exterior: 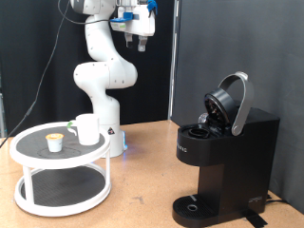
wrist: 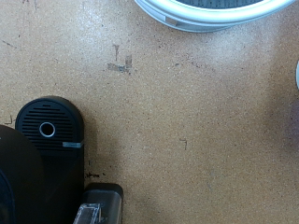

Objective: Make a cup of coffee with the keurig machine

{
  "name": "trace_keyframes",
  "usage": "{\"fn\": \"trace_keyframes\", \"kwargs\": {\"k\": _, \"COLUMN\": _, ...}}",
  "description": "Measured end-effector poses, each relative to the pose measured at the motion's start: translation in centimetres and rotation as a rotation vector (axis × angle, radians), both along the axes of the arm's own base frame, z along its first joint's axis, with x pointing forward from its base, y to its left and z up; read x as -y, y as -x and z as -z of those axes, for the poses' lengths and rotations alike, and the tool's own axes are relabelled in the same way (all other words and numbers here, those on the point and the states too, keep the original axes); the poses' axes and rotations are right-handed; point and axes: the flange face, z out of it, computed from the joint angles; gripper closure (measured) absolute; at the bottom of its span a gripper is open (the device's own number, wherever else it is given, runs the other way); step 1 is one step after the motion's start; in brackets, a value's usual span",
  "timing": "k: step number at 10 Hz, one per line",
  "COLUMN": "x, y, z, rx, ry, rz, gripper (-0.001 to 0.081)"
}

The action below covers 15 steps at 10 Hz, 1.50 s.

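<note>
Looking at the exterior view, we find the gripper raised high in the upper middle of the frame, well above the wooden table and touching nothing. We see nothing between its fingers, and they are spread wide.

The keurig machine stands at the lower right of the frame with its rounded lid tilted up and open, exposing the pod chamber. Its round drip base sits at the bottom with no vessel on it.

At the lower left we locate a white two-tier round stand. On its dark upper shelf the cup stands upright, and just beside it, towards the frame's left, sits a small white pod with a tan top.

In the wrist view we see the tabletop from above, the machine's drip base at lower left, and the stand's rim at the upper edge. The gripper does not appear in this view.
</note>
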Motion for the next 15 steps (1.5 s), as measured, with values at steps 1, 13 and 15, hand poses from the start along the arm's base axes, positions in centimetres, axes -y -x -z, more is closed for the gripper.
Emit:
{"fn": "trace_keyframes", "kwargs": {"k": 1, "x": 0.1, "y": 0.0, "z": 0.0, "rx": 0.001, "ry": -0.001, "rz": -0.006, "gripper": 0.0072}}
{"fn": "trace_keyframes", "kwargs": {"k": 13, "x": 11.4, "y": 1.4, "z": 0.7, "rx": 0.010, "ry": -0.062, "rz": 0.032, "gripper": 0.0072}}
{"fn": "trace_keyframes", "kwargs": {"k": 15, "x": 13.7, "y": 1.9, "z": 1.2, "rx": 0.006, "ry": -0.073, "rz": 0.027, "gripper": 0.0072}}
